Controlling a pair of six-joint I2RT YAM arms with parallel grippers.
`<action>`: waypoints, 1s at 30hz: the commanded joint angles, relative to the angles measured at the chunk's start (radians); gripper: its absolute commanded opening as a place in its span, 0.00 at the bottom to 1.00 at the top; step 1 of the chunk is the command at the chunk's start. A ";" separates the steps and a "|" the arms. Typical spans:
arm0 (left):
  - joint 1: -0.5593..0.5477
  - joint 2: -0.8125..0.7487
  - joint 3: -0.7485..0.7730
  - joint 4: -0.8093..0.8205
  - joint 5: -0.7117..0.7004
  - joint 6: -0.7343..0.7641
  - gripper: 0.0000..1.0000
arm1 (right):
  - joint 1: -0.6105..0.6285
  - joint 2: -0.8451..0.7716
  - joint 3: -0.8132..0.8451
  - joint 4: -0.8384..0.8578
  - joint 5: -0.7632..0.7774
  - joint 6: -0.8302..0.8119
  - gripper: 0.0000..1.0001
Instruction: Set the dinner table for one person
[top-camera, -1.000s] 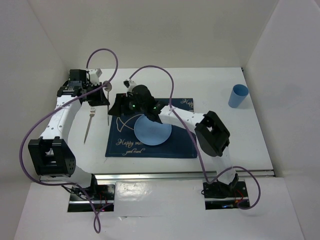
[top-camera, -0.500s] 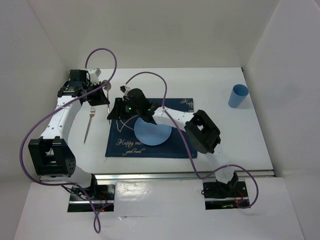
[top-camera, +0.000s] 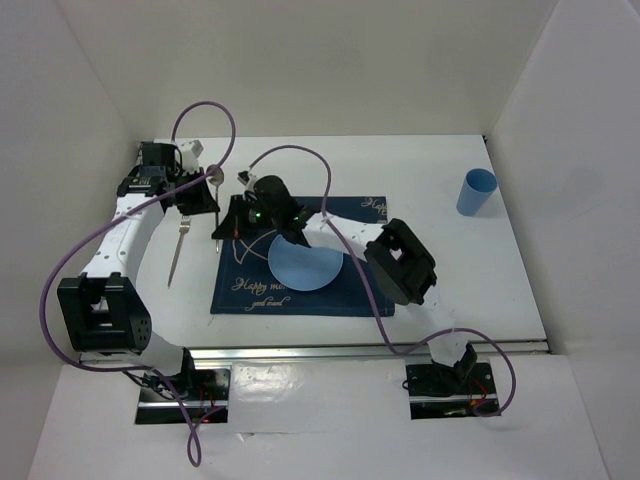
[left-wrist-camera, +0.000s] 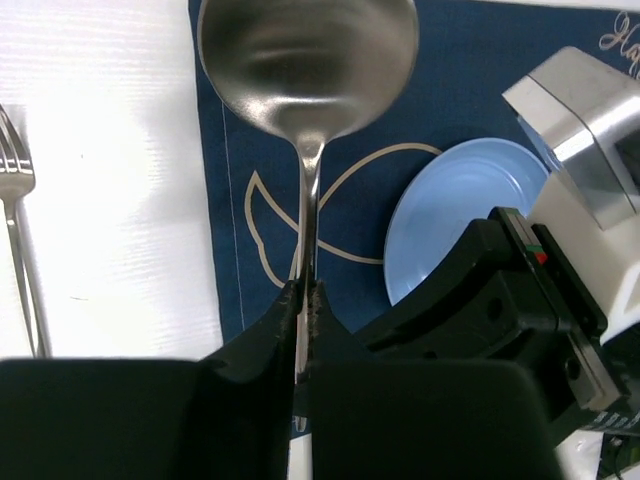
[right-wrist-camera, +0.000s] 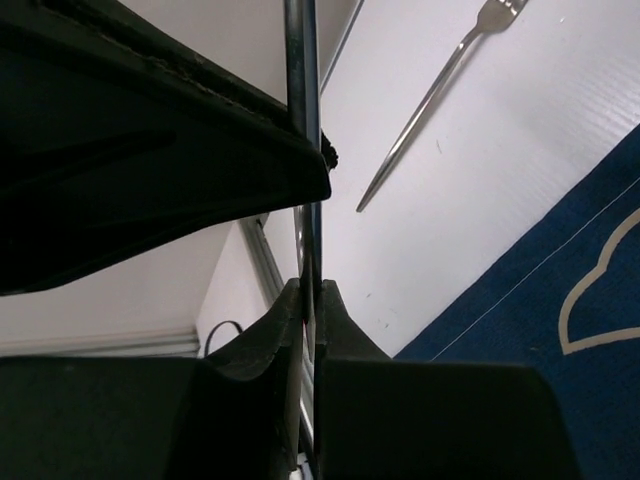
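Note:
A metal spoon (top-camera: 214, 175) hangs upright over the left edge of the navy placemat (top-camera: 350, 290), bowl up. My left gripper (top-camera: 203, 196) is shut on its handle, which lies between the narrow pads (left-wrist-camera: 305, 290) below the bowl (left-wrist-camera: 307, 55). My right gripper (top-camera: 228, 226) is shut on the same handle lower down (right-wrist-camera: 308, 288), just under the left gripper's black finger (right-wrist-camera: 150, 120). A light blue plate (top-camera: 305, 262) sits on the placemat. A fork (top-camera: 178, 245) lies on the white dinner table (top-camera: 450, 270) left of the mat.
A light blue cup (top-camera: 476, 192) stands at the right side of the table. The right arm stretches across the placemat and over the plate's far edge. White walls enclose the table on three sides. An aluminium rail (top-camera: 370, 350) runs along the near edge.
My right gripper has slid left to the spoon handle and closed on it. The left gripper has stayed in place with the spoon.

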 joint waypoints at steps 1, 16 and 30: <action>-0.006 -0.046 0.015 0.002 0.063 0.038 0.14 | -0.033 -0.025 0.013 0.058 -0.027 0.069 0.00; 0.110 -0.060 0.113 -0.102 -0.041 0.161 0.65 | -0.512 -0.637 -0.633 -0.190 -0.386 0.005 0.00; 0.121 -0.060 0.069 -0.093 -0.035 0.181 0.65 | -0.724 -0.663 -0.949 -0.322 -0.573 -0.173 0.00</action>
